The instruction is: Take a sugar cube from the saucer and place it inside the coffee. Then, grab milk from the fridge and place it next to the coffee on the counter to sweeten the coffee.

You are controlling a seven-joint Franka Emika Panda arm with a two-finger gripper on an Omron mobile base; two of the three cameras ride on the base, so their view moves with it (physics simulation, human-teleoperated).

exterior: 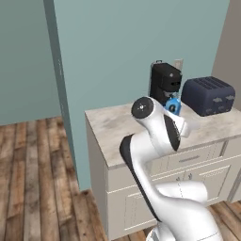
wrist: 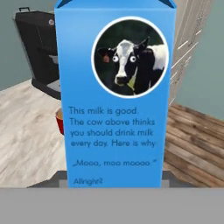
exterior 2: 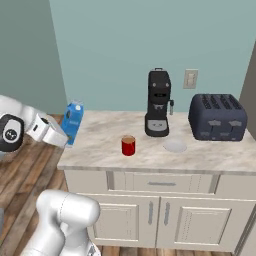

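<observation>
My gripper (exterior 2: 64, 136) is shut on the milk (exterior 2: 73, 121), a blue carton with a cow picture that takes up the middle of the hand view (wrist: 116, 96). I hold the carton nearly upright over the left end of the counter (exterior 2: 105, 150). The coffee (exterior 2: 128, 145), a red mug with brown liquid, stands well to the carton's right, and its edge peeks out beside the carton (wrist: 59, 121). Farther right lies the white saucer (exterior 2: 175, 145). The sugar cube is too small to make out. The left base view has a corner of the milk (exterior: 173, 106) behind my arm.
A black coffee machine (exterior 2: 158, 103) stands behind the mug, and a dark blue toaster (exterior 2: 217, 116) sits at the counter's right end. A teal wall runs behind. Wooden floor (exterior 2: 30, 165) lies left of the counter's edge. A tall grey-brown panel (exterior: 227, 47) rises at the far right.
</observation>
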